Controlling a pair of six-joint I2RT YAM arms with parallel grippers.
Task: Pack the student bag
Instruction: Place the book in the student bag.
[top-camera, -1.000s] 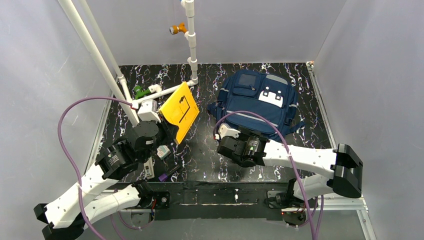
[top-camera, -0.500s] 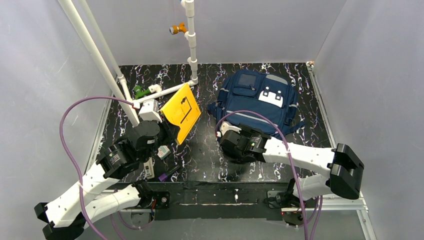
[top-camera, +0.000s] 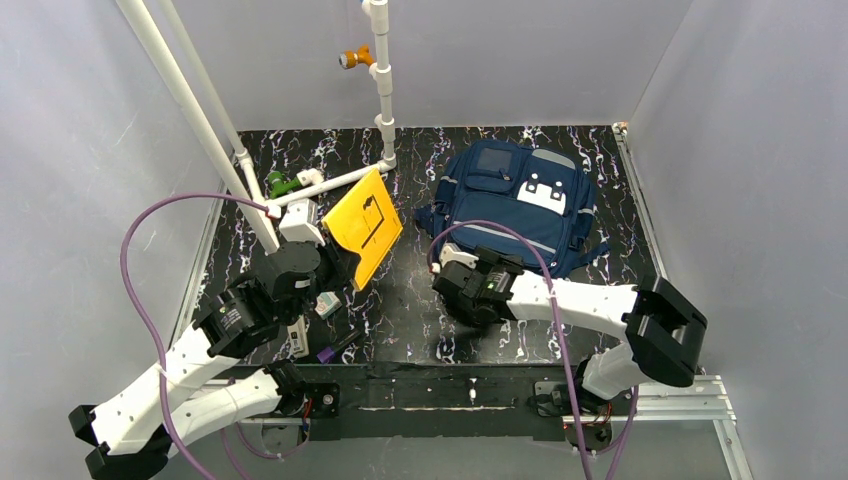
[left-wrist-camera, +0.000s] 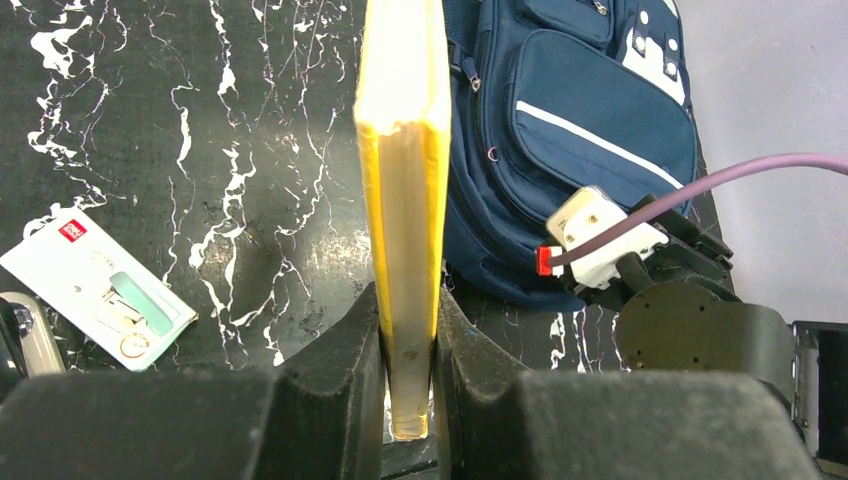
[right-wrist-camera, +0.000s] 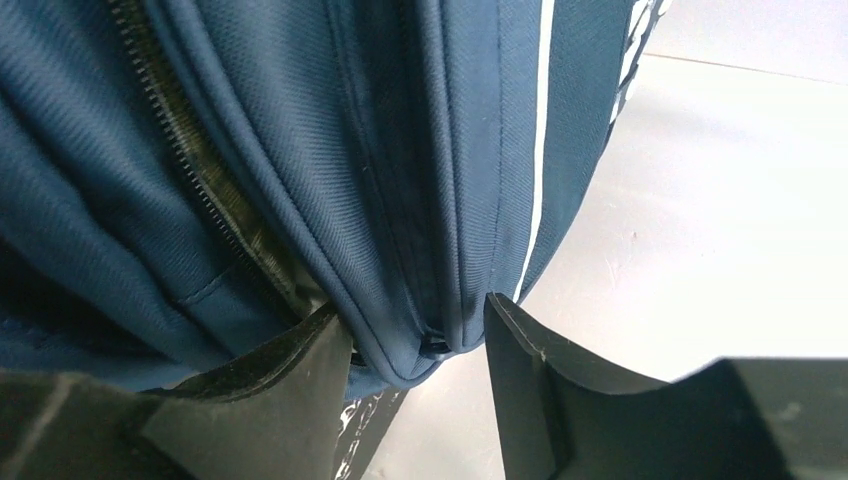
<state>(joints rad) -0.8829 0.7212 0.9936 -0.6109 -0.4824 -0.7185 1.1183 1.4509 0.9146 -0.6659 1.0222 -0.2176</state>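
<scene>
1x student bag (top-camera: 520, 205), 1x yellow book (top-camera: 365, 222), 1x white card pkt (left-wrist-camera: 95, 290), 1x dark pen w/ purple end (top-camera: 336, 348), 1x green item (top-camera: 278, 183), 2 claws: left claw (left-wrist-camera: 408, 305), right claw (right-wrist-camera: 410, 312).

Matt navy woven cloth of the student bag (right-wrist-camera: 150, 150), smooth black marbled table (top-camera: 400, 310), paper-edged yellow book (left-wrist-camera: 402, 200).

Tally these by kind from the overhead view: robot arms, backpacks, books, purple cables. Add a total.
Robot arms: 2, left arm and right arm
Backpack: 1
Yellow book: 1
Purple cables: 2
Total: 6
</scene>
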